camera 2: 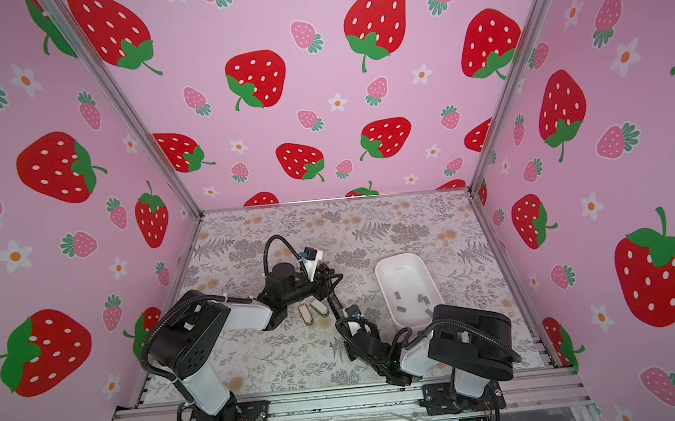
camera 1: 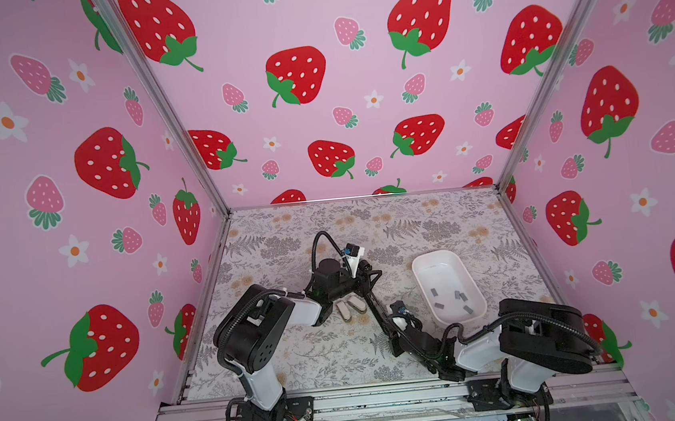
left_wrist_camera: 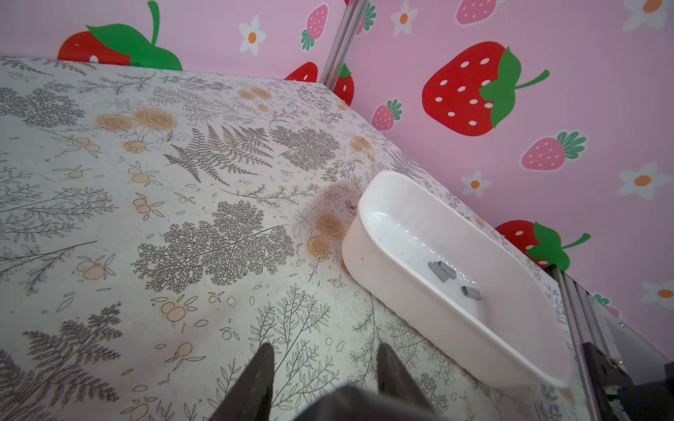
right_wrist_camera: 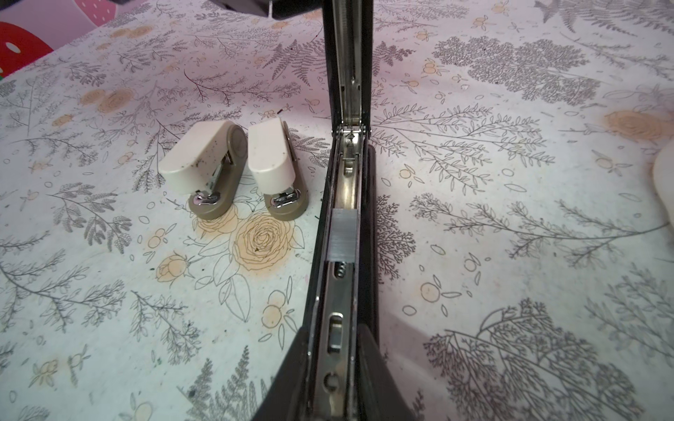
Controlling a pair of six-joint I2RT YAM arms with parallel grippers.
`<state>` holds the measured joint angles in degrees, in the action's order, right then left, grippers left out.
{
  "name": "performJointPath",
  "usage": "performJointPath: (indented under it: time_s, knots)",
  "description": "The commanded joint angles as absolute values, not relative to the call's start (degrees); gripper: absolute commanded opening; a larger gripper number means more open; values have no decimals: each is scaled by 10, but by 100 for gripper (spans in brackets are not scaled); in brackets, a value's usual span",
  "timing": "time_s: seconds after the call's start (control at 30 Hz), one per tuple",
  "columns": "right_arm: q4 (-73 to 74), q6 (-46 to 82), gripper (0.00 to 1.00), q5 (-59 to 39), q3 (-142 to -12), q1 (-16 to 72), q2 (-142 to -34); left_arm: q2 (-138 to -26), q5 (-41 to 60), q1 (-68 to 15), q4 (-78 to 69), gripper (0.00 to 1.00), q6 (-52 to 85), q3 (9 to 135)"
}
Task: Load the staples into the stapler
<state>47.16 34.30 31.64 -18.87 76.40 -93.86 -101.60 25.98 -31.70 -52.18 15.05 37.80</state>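
The right arm lies low across the front of the table (camera 1: 298, 348), its forearm reaching toward the middle, and the right gripper (right_wrist_camera: 335, 339) is clamped on the two sides of the base of the black stapler (right_wrist_camera: 372, 175), which is open, its lid standing up from the hinge toward the left gripper (left_wrist_camera: 324, 351). The left arm reaches in from the left with its wrist bent down over the far end of the stapler; its jaws stand partly apart with the end of the raised lid between them in the wrist view, and I cannot tell whether they touch the lid. One staple strip (right_wrist_camera: 343, 237) sits in the stapler's metal channel, about midway along. Five loose staples (camera 1: 439, 305) lie in the single white tray (camera 1: 437, 269), to the right of the stapler. Two small beige staplers (right_wrist_camera: 204, 160) stand side by side just left of the black one, apart from it
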Motion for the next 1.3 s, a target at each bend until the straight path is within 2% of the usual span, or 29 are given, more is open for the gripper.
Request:
performJointPath:
  time_s: [0.0, 0.33, 0.43, 0.77, 1.03, 1.27]
  knots:
    - [469, 344, 19, 336, -181, 769, -927, -1005, 263, -323, -554, 48, 127, 367]
    - [482, 347, 11, 346, -169, 771, -924, -1000, 280, -329, -608, 50, 85, 330]
    - [490, 344, 10, 346, -164, 771, -923, -997, 291, -332, -626, 58, 73, 319]
    - [525, 334, 9, 338, -144, 771, -920, -1007, 308, -344, -659, 72, 46, 303]
    - [531, 334, 9, 339, -141, 771, -923, -1027, 335, -345, -708, 79, 25, 287]
    - [538, 337, 8, 344, -140, 770, -926, -1025, 351, -347, -710, 81, -8, 274]
